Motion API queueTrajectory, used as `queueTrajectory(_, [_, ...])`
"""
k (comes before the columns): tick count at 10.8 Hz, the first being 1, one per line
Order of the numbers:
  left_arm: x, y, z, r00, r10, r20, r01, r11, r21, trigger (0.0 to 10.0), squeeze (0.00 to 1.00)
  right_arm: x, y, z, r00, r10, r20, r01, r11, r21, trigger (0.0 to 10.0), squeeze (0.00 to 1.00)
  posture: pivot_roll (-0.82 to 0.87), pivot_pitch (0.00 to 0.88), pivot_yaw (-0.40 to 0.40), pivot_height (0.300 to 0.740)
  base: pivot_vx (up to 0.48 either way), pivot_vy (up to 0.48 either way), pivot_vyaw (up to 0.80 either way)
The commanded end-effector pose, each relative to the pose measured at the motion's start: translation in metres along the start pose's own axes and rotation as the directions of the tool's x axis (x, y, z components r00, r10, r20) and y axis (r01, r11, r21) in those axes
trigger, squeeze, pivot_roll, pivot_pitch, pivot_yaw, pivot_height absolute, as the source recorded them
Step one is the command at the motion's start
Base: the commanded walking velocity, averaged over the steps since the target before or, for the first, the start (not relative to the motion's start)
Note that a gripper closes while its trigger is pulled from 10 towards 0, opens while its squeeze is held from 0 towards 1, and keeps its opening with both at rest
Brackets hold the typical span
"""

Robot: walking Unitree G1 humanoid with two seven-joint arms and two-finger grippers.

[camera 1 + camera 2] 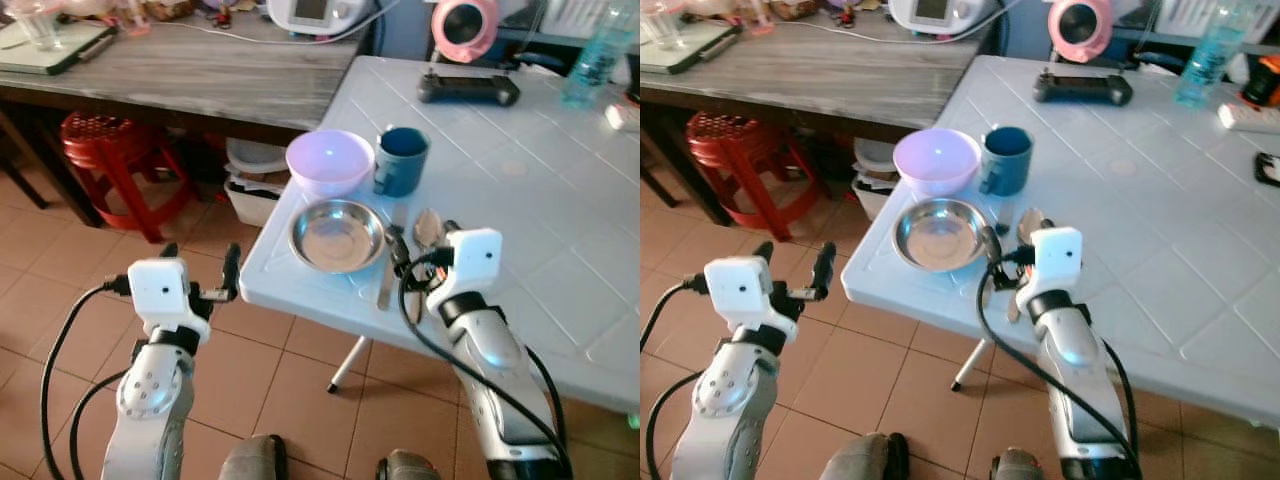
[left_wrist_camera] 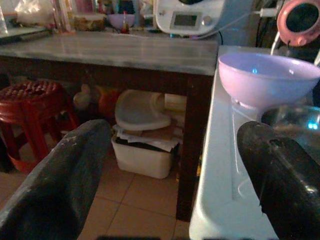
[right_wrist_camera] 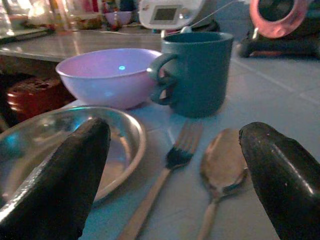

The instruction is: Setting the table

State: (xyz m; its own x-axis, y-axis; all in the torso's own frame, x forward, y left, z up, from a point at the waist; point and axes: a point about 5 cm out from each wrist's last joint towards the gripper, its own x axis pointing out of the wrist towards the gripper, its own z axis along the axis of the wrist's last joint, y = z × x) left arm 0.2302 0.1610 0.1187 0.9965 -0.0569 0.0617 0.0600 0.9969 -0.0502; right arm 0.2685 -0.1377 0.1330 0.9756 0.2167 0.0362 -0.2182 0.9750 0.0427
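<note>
On the white table (image 1: 540, 260), near its left corner, stand a lilac bowl (image 1: 329, 160) and a blue mug (image 1: 402, 160) side by side. In front of them lie a shallow steel dish (image 1: 337, 235), a fork (image 1: 387, 277) and a spoon (image 1: 428, 228). My right gripper (image 1: 424, 240) hovers open just over the fork and spoon, holding nothing. In the right wrist view the fork (image 3: 172, 162) and spoon (image 3: 222, 160) lie between the spread fingers (image 3: 75, 170). My left gripper (image 1: 200, 262) is open and empty, off the table's left edge above the floor.
A grey wooden table (image 1: 200, 70) stands to the left, with a red stool (image 1: 100, 140) and a white bin (image 1: 250, 190) beneath it. Farther back on the white table are a black controller (image 1: 468, 88) and a water bottle (image 1: 600, 50).
</note>
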Motion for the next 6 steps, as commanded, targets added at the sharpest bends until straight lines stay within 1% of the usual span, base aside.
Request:
queueTrajectory(1, [-0.001, 0.001, 0.002, 1.0, -0.008, 0.001, 0.008, 1.0, 0.007, 10.0, 0.0, 0.005, 0.008, 0.0, 0.999, 0.049, -0.013, -0.049, 0.998, 0.031, 10.0, 0.0, 0.06, 0.136, 0.069, 0.74, 0.0, 0.0, 0.0])
queueTrajectory(3, [0.0, -0.001, 0.003, 1.0, -0.011, 0.004, 0.011, 1.0, 0.007, 10.0, 0.0, 0.005, 0.021, -0.002, 0.99, 0.132, -0.042, -0.129, 0.989, 0.07, 10.0, 0.0, 0.06, 0.142, 0.07, 0.74, 0.0, 0.0, 0.0])
queueTrajectory(4, [0.001, -0.004, 0.004, 1.0, -0.017, 0.005, 0.017, 1.0, 0.003, 10.0, 0.0, 0.005, 0.022, -0.006, 0.986, 0.151, -0.075, -0.143, 0.984, 0.102, 10.0, 0.0, 0.06, 0.142, 0.069, 0.74, 0.0, 0.0, 0.0])
queueTrajectory(6, [0.001, -0.005, 0.004, 1.0, -0.024, 0.005, 0.024, 1.0, 0.0, 10.0, 0.0, 0.007, 0.022, -0.009, 0.979, 0.173, -0.107, -0.156, 0.976, 0.148, 10.0, 0.0, 0.06, 0.146, 0.069, 0.74, 0.0, 0.0, 0.0])
